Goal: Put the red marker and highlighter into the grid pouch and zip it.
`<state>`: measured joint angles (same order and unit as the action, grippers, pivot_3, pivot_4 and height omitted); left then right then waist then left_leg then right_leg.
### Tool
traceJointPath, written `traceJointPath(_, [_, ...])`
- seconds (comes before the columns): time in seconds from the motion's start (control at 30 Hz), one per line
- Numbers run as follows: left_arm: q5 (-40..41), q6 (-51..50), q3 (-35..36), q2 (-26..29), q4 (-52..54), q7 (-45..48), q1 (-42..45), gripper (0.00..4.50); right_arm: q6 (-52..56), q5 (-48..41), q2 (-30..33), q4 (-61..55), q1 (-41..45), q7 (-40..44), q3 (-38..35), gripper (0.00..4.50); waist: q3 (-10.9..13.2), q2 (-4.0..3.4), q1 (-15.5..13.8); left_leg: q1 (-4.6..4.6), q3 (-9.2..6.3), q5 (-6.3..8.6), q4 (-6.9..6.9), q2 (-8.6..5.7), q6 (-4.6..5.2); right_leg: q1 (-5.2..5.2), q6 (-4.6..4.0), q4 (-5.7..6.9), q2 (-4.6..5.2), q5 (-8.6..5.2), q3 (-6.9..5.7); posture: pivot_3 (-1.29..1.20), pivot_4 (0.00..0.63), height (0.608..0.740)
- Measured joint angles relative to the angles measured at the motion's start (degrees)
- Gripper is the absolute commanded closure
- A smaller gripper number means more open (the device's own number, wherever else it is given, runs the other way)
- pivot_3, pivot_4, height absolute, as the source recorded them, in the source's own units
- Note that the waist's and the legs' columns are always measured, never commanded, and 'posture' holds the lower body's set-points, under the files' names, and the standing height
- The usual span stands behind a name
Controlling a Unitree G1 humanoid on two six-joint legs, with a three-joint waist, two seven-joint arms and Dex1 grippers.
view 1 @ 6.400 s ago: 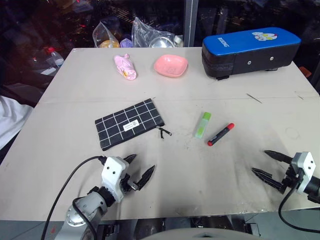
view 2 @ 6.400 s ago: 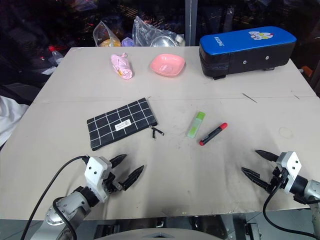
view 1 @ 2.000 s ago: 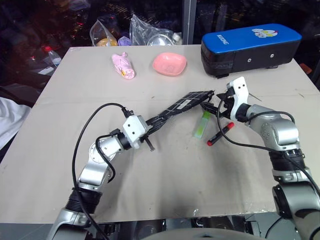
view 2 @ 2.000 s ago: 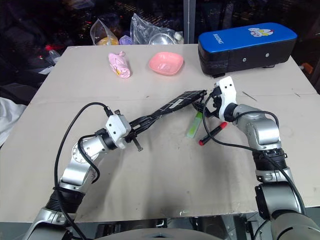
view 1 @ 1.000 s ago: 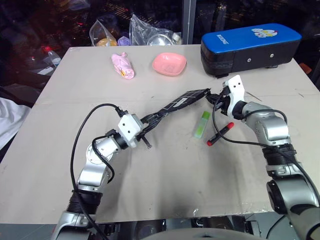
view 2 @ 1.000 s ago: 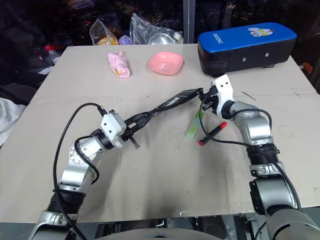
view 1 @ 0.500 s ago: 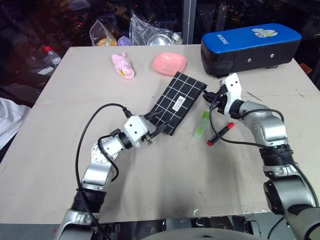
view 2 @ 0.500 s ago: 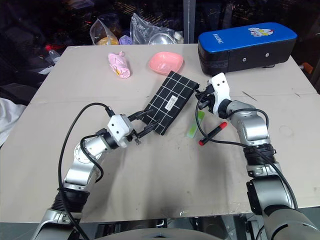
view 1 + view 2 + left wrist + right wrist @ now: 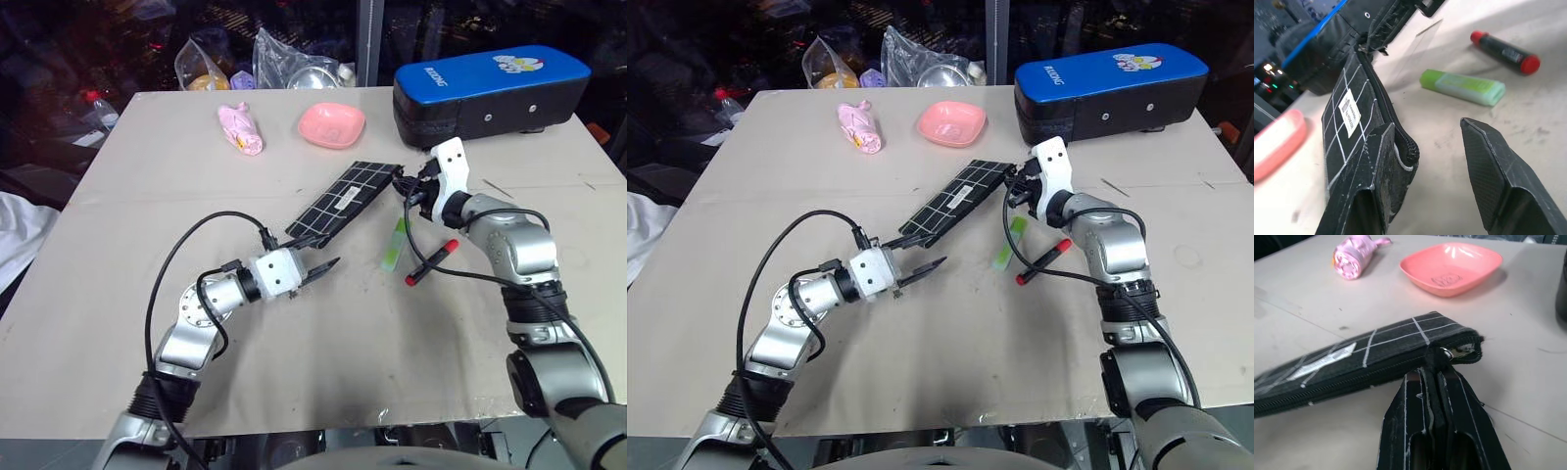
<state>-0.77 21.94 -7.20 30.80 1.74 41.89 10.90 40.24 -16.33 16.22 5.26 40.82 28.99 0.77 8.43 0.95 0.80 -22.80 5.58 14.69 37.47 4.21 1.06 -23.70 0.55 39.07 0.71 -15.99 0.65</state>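
The right gripper [image 9: 409, 189] is pressed together on the zipper end of the grid pouch [image 9: 345, 202], pinching the black fabric just by the metal pull, as the right wrist view shows [image 9: 1435, 363]. From that pinch the pouch slants away toward 8 o'clock, its held end lifted off the worktop [image 9: 127, 255] and its lower end reaching down near the left gripper [image 9: 318, 269]. The white label on the pouch faces up, about midway along it.

The left gripper has its two black fingers apart and holds nothing. In the left wrist view one finger [image 9: 1382, 171] lies right against the pouch's low corner beside the zipper teeth, while the other finger [image 9: 1488, 166] stands clear of it over bare worktop; whether the near finger actually touches the fabric cannot be told.

Out from the right gripper, at about 6 o'clock of it, the highlighter [image 9: 395, 245] lies flat on the worktop, pale green, running roughly from 12 to 6 o'clock. Just beside it, at its 3 o'clock, lies the red marker [image 9: 432, 261], angled from 2 to 8 o'clock. Both pens are outside the pouch, close together but apart.

Farther off, at 1 o'clock of the right gripper, a large black case with a blue top [image 9: 490, 93] stands at the far edge of the worktop. At 11 o'clock sits a pink dish [image 9: 332, 126], and beyond it, toward 9 o'clock of the dish, a small pink bundle [image 9: 241, 130].
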Motion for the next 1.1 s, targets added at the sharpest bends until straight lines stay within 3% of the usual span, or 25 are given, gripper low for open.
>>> traceJointPath(0.17, [-5.99,4.00,0.73,-2.32,-0.13,-8.35,-0.30,2.36,1.74,-1.00,-1.35,-2.09,0.29,-1.09,-0.18,4.50,0.00,0.00,0.02,-0.01,-0.01,0.01,-0.01,0.00,0.02,0.00,0.00,-0.01,0.19,0.00,-0.01,0.00,0.150,0.738])
traceJointPath(0.3, [-9.11,4.96,0.88,-2.57,-0.85,-12.36,-1.25,1.14,2.11,-1.40,-1.51,-2.32,0.29,-1.60,-0.19,4.50,0.00,0.00,0.01,-0.01,-0.03,0.01,-0.02,0.00,0.02,0.00,0.00,-0.01,0.20,0.00,-0.05,0.00,0.150,0.738])
traceJointPath(0.57, [-13.75,5.11,0.88,-5.46,-4.94,-20.05,0.43,1.14,2.21,-1.91,-1.70,-2.93,0.29,-1.84,-0.03,4.50,0.00,0.00,0.03,-0.02,-0.03,0.01,-0.03,-0.01,0.02,0.00,0.01,-0.01,0.21,0.01,-0.06,0.00,0.150,0.738])
traceJointPath(0.93, [-13.16,5.47,-0.13,-7.90,-10.57,-21.65,4.57,1.14,2.23,-1.90,-1.65,-3.03,0.29,-1.80,0.07,4.50,0.00,0.00,0.03,-0.03,-0.04,0.01,-0.03,-0.01,0.01,0.00,0.02,-0.02,0.20,0.01,-0.09,0.00,0.150,0.738])
traceJointPath(1.03, [-12.98,6.06,-0.13,-8.40,-11.81,-21.85,5.01,1.96,2.23,-1.90,-1.64,-3.04,0.29,-1.80,0.07,4.50,0.00,0.00,0.02,-0.03,-0.02,0.01,-0.03,-0.01,0.01,0.00,0.02,-0.02,0.21,0.01,-0.08,0.00,0.150,0.738])
traceJointPath(1.07, [-12.89,6.11,-0.13,-8.83,-12.15,-21.98,5.23,2.59,2.23,-1.90,-1.63,-3.04,0.29,-1.80,0.07,4.50,0.00,0.00,0.00,-0.03,-0.02,0.01,-0.03,-0.01,0.01,0.00,0.02,-0.03,0.21,0.01,-0.08,0.00,0.150,0.738])
traceJointPath(1.1, [-12.69,6.12,-0.13,-9.14,-12.42,-22.09,5.45,2.81,2.23,-1.90,-1.64,-3.05,0.29,-1.80,0.08,4.50,0.00,0.00,-0.02,-0.03,-0.02,0.01,-0.03,-0.02,0.01,0.00,0.02,-0.03,0.20,0.01,-0.08,0.00,0.150,0.738])
